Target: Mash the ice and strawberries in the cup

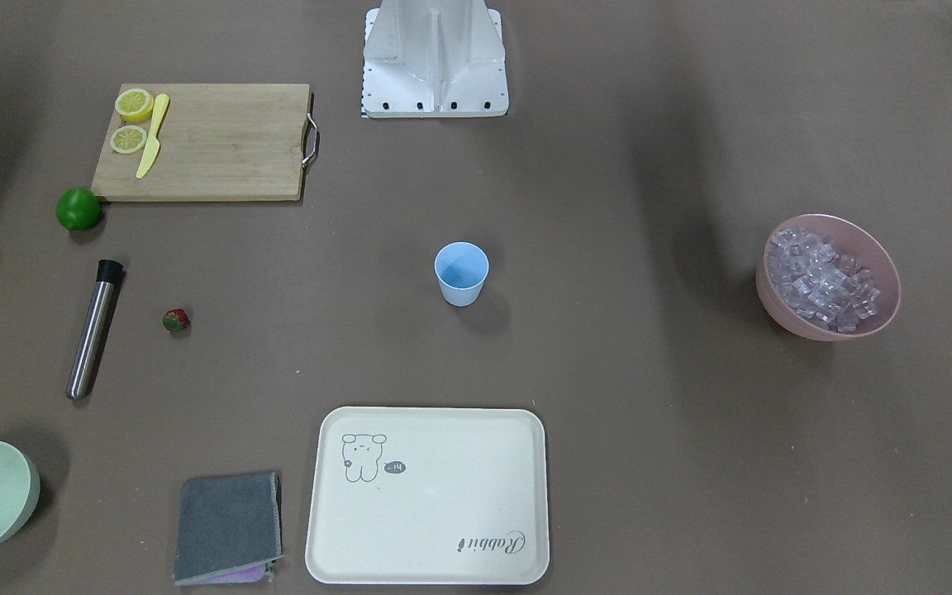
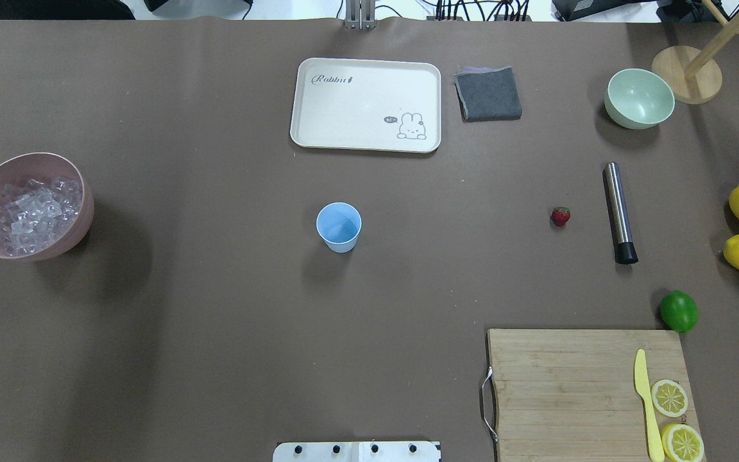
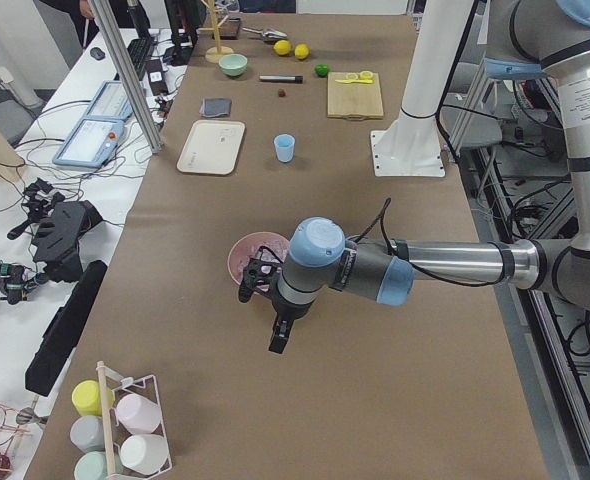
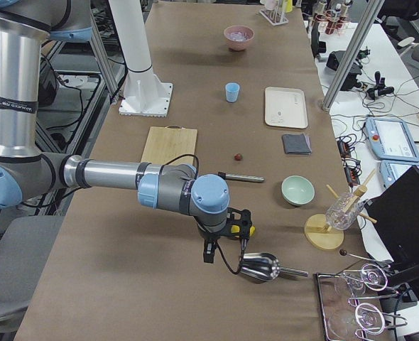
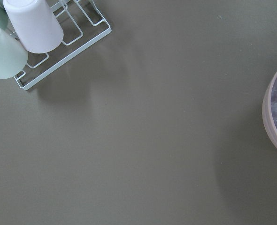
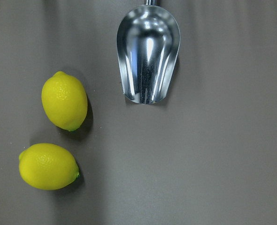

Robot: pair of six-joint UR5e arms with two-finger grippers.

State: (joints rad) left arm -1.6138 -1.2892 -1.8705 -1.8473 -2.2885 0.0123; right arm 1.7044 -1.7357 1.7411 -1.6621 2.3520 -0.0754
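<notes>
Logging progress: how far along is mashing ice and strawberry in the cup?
Done: nothing; the cup is empty. In hand: nothing that shows; the right wrist view looks down on a metal scoop. To do: the ice sits in the pink bowl, the strawberry lies on the table near the steel muddler.

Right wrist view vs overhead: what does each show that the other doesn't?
Only the right wrist view: a metal scoop lying flat, open end toward the bottom of the view. Only the overhead: the blue cup, the strawberry, and the pink bowl full of ice. Both: the brown table and two whole lemons, close together but not touching.
</notes>
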